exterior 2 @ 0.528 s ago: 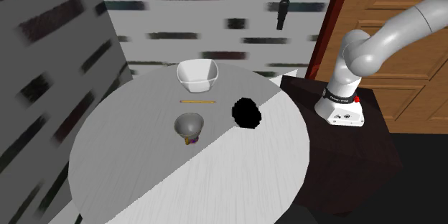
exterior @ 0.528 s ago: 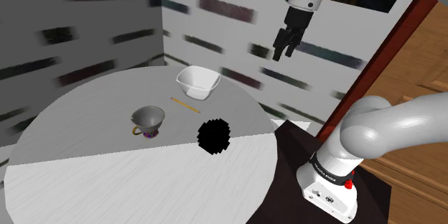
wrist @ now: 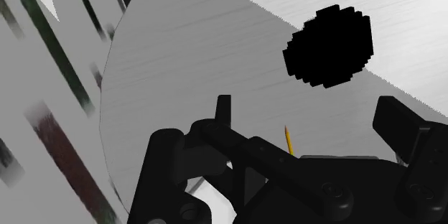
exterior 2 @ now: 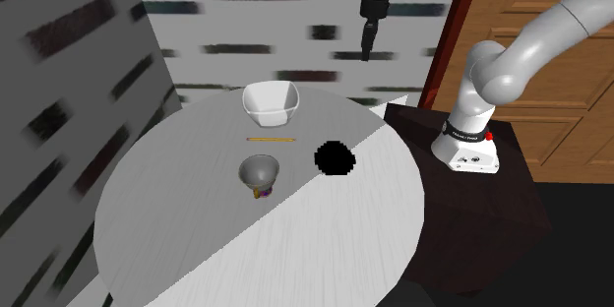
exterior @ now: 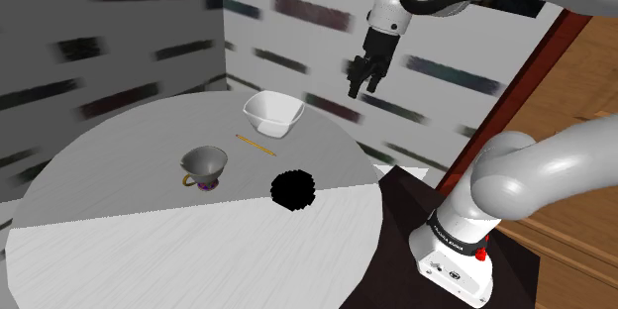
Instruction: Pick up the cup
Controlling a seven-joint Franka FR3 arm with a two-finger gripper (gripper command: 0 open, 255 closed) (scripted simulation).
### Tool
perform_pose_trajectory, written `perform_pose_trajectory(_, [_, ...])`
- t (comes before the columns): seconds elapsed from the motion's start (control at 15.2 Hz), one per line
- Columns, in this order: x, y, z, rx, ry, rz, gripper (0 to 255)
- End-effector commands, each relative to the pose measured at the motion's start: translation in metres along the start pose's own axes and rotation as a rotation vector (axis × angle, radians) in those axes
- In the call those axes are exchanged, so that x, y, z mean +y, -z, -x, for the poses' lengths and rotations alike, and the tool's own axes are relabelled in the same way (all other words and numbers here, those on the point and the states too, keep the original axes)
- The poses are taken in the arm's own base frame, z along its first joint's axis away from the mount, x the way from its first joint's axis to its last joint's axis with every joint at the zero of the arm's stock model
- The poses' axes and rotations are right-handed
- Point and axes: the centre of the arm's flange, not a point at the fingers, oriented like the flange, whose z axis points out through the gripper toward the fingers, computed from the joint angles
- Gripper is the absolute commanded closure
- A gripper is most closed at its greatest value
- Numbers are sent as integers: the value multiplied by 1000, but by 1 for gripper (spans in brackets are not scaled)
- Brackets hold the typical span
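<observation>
The cup is grey with a gold handle and a purple foot. It stands upright on the round table, left of the middle in the shoulder view, and shows again as the cup. My gripper hangs high above the table's far edge, beyond the white bowl and far from the cup. From the second exterior view the gripper points straight down. In the wrist view the two black fingers of the gripper stand apart with nothing between them.
A white square bowl sits at the table's far side, with a thin yellow pencil between it and the cup. A black round patch lies on the tabletop near the stand. Grey walls close the back and left.
The gripper has moved toward the shoulder view's left and a little lower, now nearer above the bowl. The black patch shifted slightly the same way. Cup, bowl and pencil stayed put.
</observation>
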Motion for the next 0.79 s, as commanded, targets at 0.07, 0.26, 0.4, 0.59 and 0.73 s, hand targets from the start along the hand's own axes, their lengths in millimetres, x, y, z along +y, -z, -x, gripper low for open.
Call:
perform_pose_trajectory(0.07, [-22, -26, -19, 4, -2, -22, 0])
perform_pose_trajectory(0.26, [-42, -51, -39, 6, -3, -43, 0])
perform_pose_trajectory(0.4, [-55, -68, -52, 7, -3, -57, 0])
perform_pose_trajectory(0.59, [-76, -92, -72, 9, -4, -78, 0])
perform_pose_trajectory(0.73, [-90, -108, -85, 11, -4, -93, 0])
